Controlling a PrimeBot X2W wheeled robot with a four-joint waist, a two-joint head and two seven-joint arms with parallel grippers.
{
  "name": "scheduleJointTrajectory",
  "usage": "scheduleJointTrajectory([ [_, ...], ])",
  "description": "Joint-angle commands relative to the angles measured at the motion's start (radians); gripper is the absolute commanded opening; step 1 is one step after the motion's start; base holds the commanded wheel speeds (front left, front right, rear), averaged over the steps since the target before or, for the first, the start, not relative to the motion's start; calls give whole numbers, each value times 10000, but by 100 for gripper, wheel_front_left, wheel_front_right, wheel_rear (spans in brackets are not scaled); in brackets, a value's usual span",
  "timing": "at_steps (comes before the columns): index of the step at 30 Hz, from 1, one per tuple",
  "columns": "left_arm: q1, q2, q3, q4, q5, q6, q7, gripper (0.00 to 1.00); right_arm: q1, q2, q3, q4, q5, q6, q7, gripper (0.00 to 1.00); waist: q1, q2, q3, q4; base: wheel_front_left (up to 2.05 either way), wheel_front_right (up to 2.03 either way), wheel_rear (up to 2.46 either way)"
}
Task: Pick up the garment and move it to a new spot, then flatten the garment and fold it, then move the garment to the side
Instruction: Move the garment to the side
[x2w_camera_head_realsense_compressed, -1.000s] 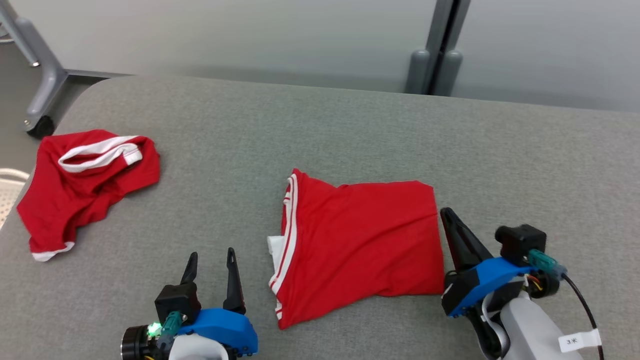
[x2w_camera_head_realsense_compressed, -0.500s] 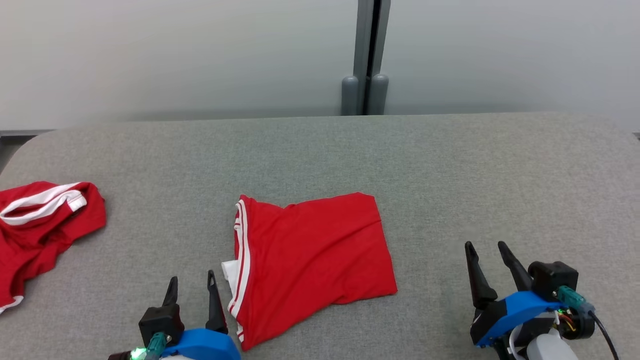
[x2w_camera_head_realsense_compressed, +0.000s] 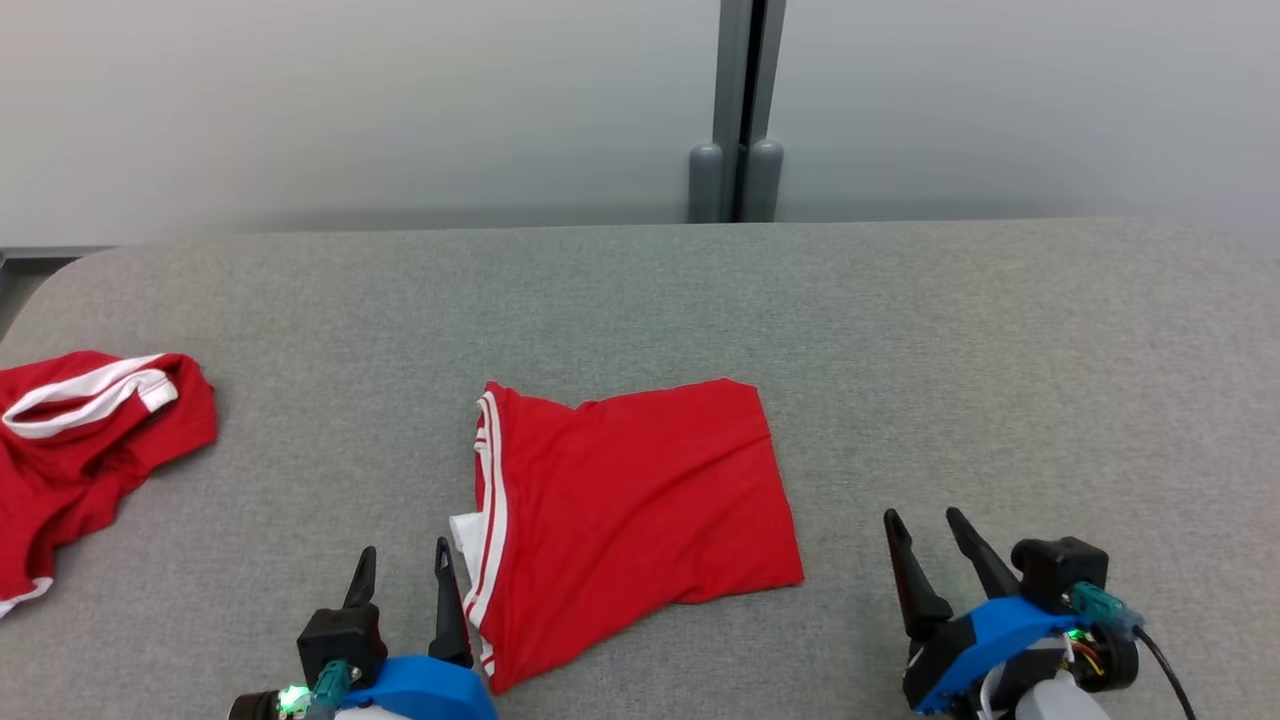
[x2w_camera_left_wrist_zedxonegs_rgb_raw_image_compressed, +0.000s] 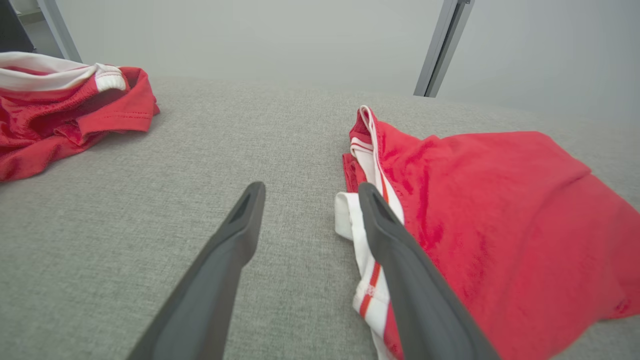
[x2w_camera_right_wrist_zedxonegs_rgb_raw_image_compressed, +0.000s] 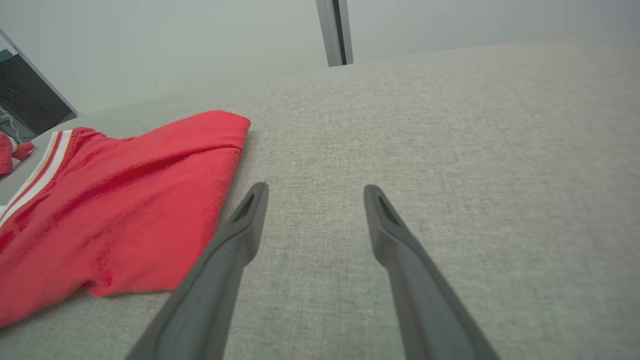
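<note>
Head view, present moment. My right end effector (x2w_camera_head_realsense_compressed: 920, 514) released: fingers spread, empty, standing clear of garment's right edge. One second back it was pinched shut at that edge. My left end effector (x2w_camera_head_realsense_compressed: 405, 547) spread wide as before, empty, inner finger at white-striped hem; contact not discernible. Folded garment (x2w_camera_head_realsense_compressed: 630, 520) lies mid-surface (x2w_camera_head_realsense_compressed: 900, 330), rough rectangle, white corner protruding at left. Second garment (x2w_camera_head_realsense_compressed: 80, 440) crumpled at far left. Head camera turned meanwhile, so apparent shift of cloth is camera's. Reading: fold complete and let go; sideways move not yet made.
</note>
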Motion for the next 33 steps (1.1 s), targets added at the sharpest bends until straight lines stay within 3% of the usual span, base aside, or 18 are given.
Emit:
scheduleJointTrajectory([
  [1, -213, 4, -183, -31, -74, -14, -48, 100, -453, 2, 312, 193, 186, 1, -28, 100, 1, 1, 324, 352, 0, 0, 0],
  [8, -560, 1, -815, -57, -255, 163, -48, 100, -1762, -7, 952, 1308, 627, 1, -28, 100, 1, 1, 958, 1419, 0, 0, 0],
  [16, -706, -5, -1000, -161, -255, 285, -47, 100, -2799, -27, 894, 3222, 745, 1, -29, 100, 1, 1, 1319, 2262, 0, 0, 0],
  [17, -716, -5, -1003, -174, -251, 283, -48, 100, -2911, -23, 914, 3407, 768, 1, -25, 89, 1, 1, 1344, 2322, 0, 0, 0],
  [18, -712, -5, -988, -196, -249, 289, -48, 100, -2953, -19, 974, 3591, 847, 1, -1, 6, 1, 1, 1350, 2348, 0, 0, 0],
  [19, -698, -3, -972, -211, -242, 293, -48, 100, -2927, -6, 1029, 3779, 944, 1, 2, 0, 1, 1, 1349, 2361, 0, 0, 0],
  [26, -654, -3, -917, -251, -164, 181, -48, 100, -2739, -45, 949, 3147, 1242, 0, -13, 0, 1, 1, 1149, 1817, 0, 0, 0],
  [33, -708, -2, -1091, -142, -75, -20, -47, 100, -2344, -27, 1374, 1925, 1509, 1, -16, 0, 1, 1, 698, 45, 0, 0, 0],
])
